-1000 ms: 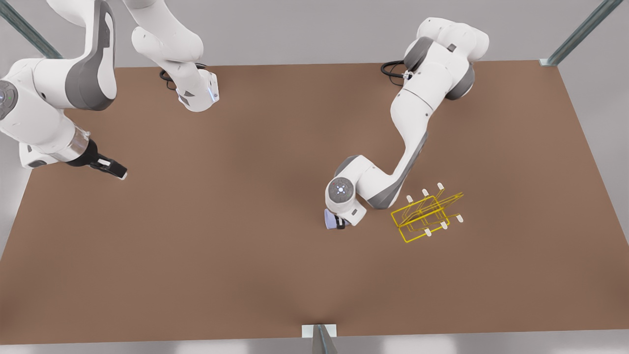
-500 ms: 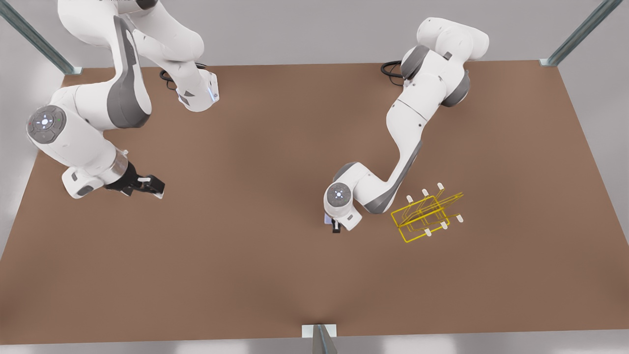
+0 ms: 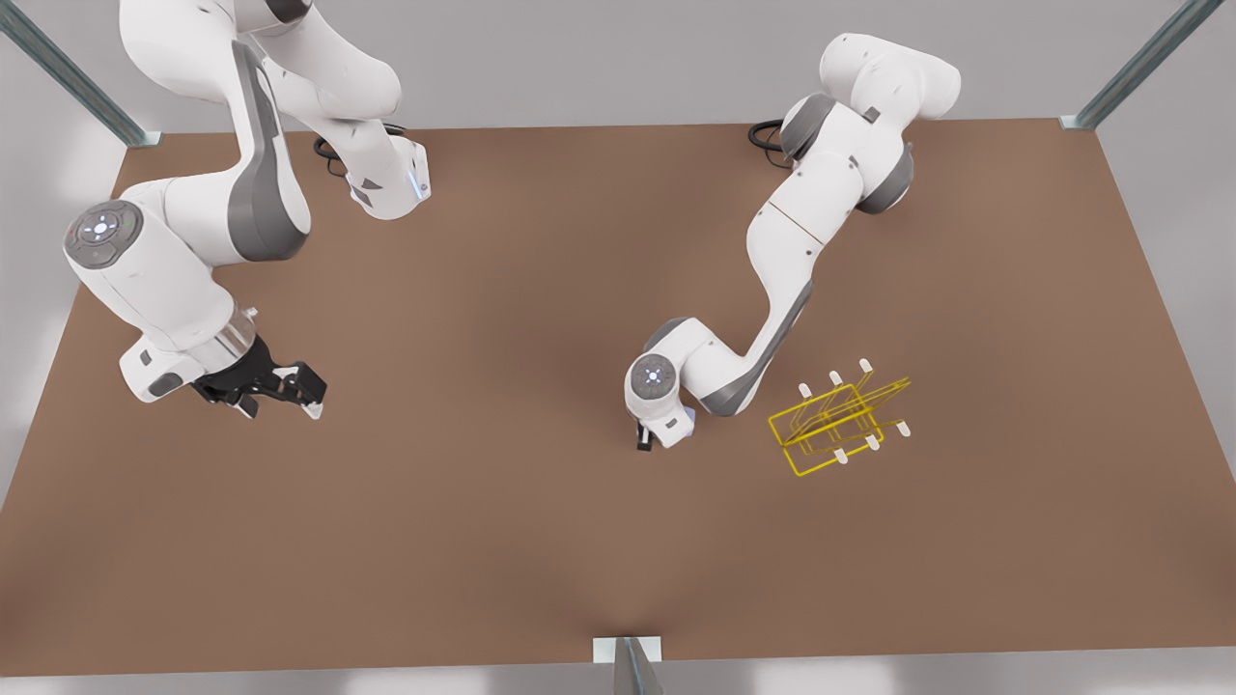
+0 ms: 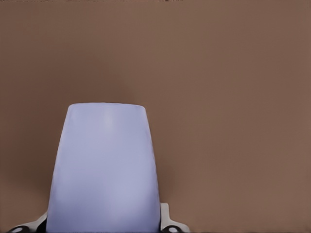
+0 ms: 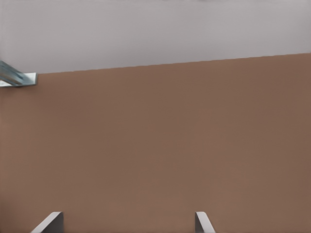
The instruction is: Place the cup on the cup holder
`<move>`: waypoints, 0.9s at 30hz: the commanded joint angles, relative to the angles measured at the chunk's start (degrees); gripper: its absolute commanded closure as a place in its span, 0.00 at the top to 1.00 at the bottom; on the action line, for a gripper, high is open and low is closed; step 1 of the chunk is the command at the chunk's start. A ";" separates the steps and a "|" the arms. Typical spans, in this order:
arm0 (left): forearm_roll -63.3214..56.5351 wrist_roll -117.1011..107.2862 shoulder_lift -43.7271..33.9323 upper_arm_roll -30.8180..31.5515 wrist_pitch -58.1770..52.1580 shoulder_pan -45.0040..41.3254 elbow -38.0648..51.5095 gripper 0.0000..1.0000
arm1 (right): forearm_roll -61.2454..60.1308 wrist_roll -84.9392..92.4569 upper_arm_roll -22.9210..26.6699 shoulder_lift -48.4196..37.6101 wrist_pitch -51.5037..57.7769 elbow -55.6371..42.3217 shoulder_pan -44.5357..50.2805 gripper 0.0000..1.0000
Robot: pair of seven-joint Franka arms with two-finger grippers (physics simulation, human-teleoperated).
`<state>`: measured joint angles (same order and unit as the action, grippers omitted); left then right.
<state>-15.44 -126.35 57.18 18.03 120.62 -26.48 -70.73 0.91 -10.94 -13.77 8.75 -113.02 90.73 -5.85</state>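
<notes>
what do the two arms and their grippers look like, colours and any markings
Both arms are glossy white with rounded links, dark grey joint panels and a round grey cap bearing small lights. Black cables coil at each base. The right gripper is black with pale fingertips; the left gripper shows a white body and a dark finger.

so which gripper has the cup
The left gripper, beside the cup holder, is shut on the cup. The right gripper, at the front view's left, is open with nothing between its fingers.
</notes>
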 commanded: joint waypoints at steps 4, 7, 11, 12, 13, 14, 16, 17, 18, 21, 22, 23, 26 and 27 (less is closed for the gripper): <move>-0.12 11.04 -2.68 -0.01 -7.15 0.47 0.42 0.83 | -0.03 1.36 -0.03 0.12 -0.89 -0.02 0.05 1.00; -0.21 10.95 -6.64 0.17 -11.90 0.11 0.68 0.83 | -0.03 1.36 -0.03 0.12 -0.89 -0.02 0.05 1.00; -0.30 10.60 -7.96 0.25 -15.42 -0.94 0.77 0.86 | -0.03 1.36 -0.03 0.30 -0.97 0.06 0.14 1.00; -0.82 8.76 -9.28 0.17 -15.94 -1.03 0.50 0.86 | -0.03 1.36 -0.03 0.21 -0.89 0.06 0.05 1.00; -4.51 5.60 -9.89 0.34 -18.22 -1.38 0.59 0.86 | -0.03 1.27 -0.03 0.30 -0.89 0.06 0.14 1.00; -6.18 2.61 -10.95 0.25 -19.20 -2.08 0.42 0.86 | -0.03 1.36 -0.03 0.30 -0.89 0.06 0.14 1.00; -12.51 -1.96 -11.21 0.17 -27.97 -4.80 0.86 0.86 | -0.03 1.36 -0.03 0.30 -0.89 0.06 0.14 1.00; -15.15 -2.40 -12.18 0.17 -32.99 -5.95 0.86 0.86 | -0.03 1.36 -0.03 0.30 -0.89 0.06 0.14 1.00; -16.82 -4.07 -12.09 -0.36 -36.33 -7.53 0.94 0.86 | -0.03 1.36 -0.03 0.30 -0.89 0.06 0.14 1.00; -22.00 -9.52 -12.00 -0.45 -44.60 -8.32 1.30 0.86 | -0.03 1.36 -0.03 0.30 -0.89 0.06 0.05 1.00; -24.29 -11.63 -11.92 -0.45 -47.93 -8.76 1.65 0.86 | -0.03 1.36 -0.03 0.30 -0.89 0.06 -0.04 1.00; -27.89 -12.42 -11.74 -0.54 -53.29 -9.29 1.65 0.86 | -0.03 1.36 -0.03 0.30 -0.89 0.06 -0.21 1.00; -33.43 -14.62 -10.16 -4.84 -61.82 -9.64 0.86 0.86 | -0.03 1.36 -0.03 0.56 -0.89 0.06 -0.04 1.00; -34.57 -15.32 -9.63 -5.11 -62.44 -9.64 0.77 0.86 | -0.03 1.36 -0.03 0.65 -0.89 0.06 -0.04 1.00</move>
<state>-45.09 -129.15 47.28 13.80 71.77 -35.93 -69.85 0.93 -9.99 -13.77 9.37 -113.91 90.82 -6.01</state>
